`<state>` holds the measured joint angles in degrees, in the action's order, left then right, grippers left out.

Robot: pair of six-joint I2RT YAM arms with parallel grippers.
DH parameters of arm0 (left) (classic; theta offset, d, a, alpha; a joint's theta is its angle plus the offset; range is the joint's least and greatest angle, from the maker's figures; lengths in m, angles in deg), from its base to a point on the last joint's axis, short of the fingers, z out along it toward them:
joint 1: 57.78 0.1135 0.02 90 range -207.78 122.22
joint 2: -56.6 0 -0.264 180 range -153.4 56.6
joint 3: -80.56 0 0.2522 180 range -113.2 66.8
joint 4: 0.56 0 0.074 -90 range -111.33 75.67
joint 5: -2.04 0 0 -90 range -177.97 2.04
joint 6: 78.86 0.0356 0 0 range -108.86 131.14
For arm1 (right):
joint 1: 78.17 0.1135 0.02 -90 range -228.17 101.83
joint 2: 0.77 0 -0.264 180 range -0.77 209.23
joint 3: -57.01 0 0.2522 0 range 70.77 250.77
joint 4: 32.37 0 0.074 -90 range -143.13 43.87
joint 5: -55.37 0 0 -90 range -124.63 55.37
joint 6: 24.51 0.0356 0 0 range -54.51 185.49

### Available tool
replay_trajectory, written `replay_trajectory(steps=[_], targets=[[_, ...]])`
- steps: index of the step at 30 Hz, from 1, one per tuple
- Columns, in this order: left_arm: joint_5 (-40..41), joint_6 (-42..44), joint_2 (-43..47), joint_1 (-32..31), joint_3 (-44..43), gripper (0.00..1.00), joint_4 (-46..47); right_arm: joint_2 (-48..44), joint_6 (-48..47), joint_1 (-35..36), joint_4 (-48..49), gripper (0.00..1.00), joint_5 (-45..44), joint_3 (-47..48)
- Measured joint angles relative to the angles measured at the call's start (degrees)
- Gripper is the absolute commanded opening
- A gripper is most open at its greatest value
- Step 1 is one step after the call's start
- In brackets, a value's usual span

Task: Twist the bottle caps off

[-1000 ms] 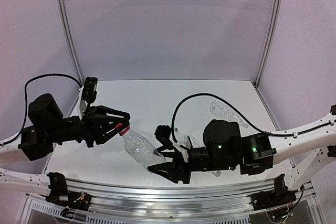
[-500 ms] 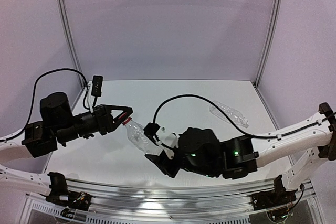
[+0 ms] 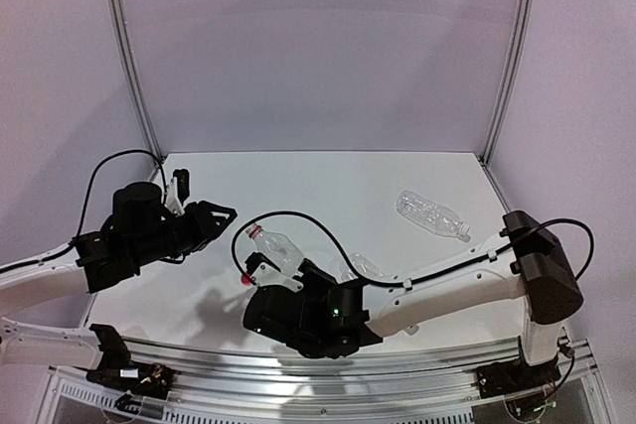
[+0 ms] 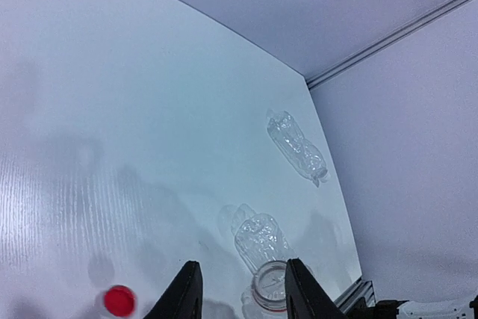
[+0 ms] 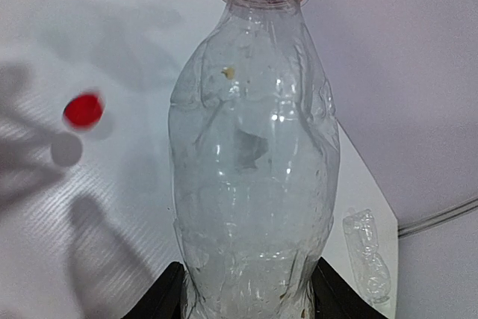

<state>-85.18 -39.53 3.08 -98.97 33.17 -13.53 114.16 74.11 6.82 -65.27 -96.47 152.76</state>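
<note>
The red cap (image 5: 83,109) was off, a blur low over the counter (image 3: 328,176), beside the bottle (image 5: 254,147). The right fingers (image 3: 273,270) clamped the bottle's base. The left fingers (image 3: 224,217) stood slightly parted, empty. That thin clear plastic looked light and crushable, so I'd hold it low and pinch any cap across its hard rim.

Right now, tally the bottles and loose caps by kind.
Bottles: 3 (held bottle, near bottle, far bottle)
Loose caps: 1 (red cap)
Total: 4
</note>
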Motion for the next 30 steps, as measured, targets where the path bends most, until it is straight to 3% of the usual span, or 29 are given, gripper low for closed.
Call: replay_trajectory(steps=[8,12,16,19,24,30], targets=[[-1.1,-0.7,-1.0,1.6,0.0,0.39,1.7,1.3,0.0,0.0,-3.5,0.0,-3.0,0.7],[-1.5,0.3,-3.6,2.7,0.7,0.49,3.9,0.2,1.2,-0.6,-3.6,0.0,-0.8,-0.3],[-4.0,3.1,-3.8,2.9,2.1,0.75,6.7,-6.7,3.0,-2.0,-1.0,0.0,6.6,-6.9],[-6.0,6.2,-1.8,2.9,3.0,0.87,8.5,-14.2,4.3,-4.2,2.4,0.0,13.1,-12.8],[-12.9,10.0,4.9,2.9,4.1,0.93,13.2,-26.1,5.2,-6.6,11.3,0.0,24.1,-21.2],[-21.8,13.0,7.7,1.0,4.2,0.93,20.0,-32.4,5.2,-6.6,20.2,0.0,37.7,-27.7]])
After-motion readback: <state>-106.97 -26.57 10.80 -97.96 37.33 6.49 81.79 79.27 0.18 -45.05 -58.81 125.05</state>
